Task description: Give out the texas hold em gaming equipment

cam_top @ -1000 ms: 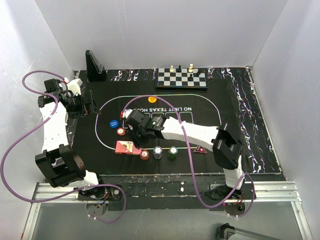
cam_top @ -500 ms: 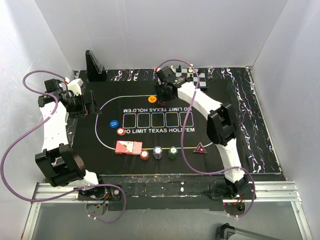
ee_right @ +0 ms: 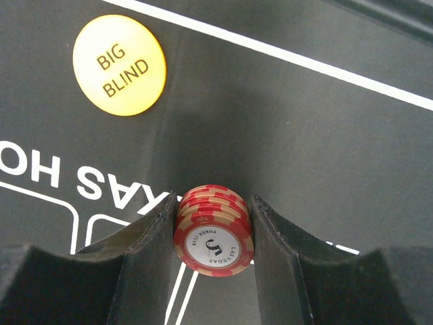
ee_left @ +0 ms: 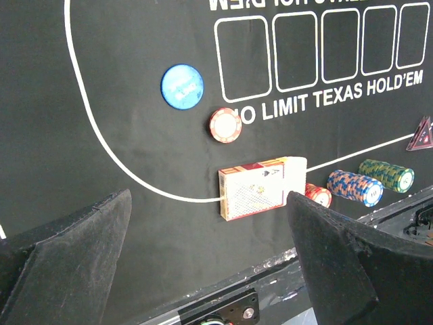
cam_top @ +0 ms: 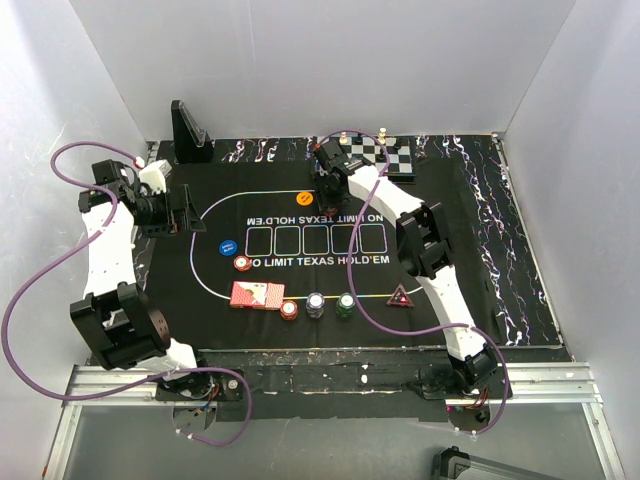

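Nearest us, along the near curve of the mat (cam_top: 215, 283), lie the card deck (cam_top: 257, 296), a stack of red chips (cam_top: 289, 310), a blue-and-white stack (cam_top: 316, 304), a green stack (cam_top: 345, 303) and the triangular marker (cam_top: 401, 297). A little farther in we see another red chip (cam_top: 242, 264) and the blue button (cam_top: 228, 247). The left gripper (cam_top: 180, 212) hovers over the mat's left edge, spread wide with nothing between its fingers.

On the far side, the right gripper (ee_right: 214, 210) is closed on a red chip stack (ee_right: 214, 245), a finger against the rims on each side and the top face turned to the wrist camera. We cannot tell whether the stack touches the mat. The orange big-blind button (ee_right: 119, 65) lies flat, near the stack but apart from it, and from above it sits just left of the gripper. We judge a release is next, so the stack should land beside that button, not on it. The right arm is the one at hand, while the left is well apart. Beyond stands the chessboard (cam_top: 392, 155)
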Robot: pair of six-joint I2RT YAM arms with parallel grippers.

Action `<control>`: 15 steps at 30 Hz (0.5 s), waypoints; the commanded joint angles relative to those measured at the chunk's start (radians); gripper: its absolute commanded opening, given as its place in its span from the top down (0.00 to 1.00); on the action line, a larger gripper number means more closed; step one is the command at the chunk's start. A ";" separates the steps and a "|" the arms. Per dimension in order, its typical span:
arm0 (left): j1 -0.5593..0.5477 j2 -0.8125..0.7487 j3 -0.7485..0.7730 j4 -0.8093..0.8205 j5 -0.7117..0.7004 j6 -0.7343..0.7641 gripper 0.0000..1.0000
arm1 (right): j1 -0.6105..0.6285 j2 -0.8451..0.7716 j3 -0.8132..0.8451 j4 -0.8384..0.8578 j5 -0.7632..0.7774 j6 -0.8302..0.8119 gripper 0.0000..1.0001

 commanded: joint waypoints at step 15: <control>0.005 -0.004 0.006 -0.023 0.028 0.042 0.00 | -0.019 0.077 0.119 0.024 0.000 0.056 0.50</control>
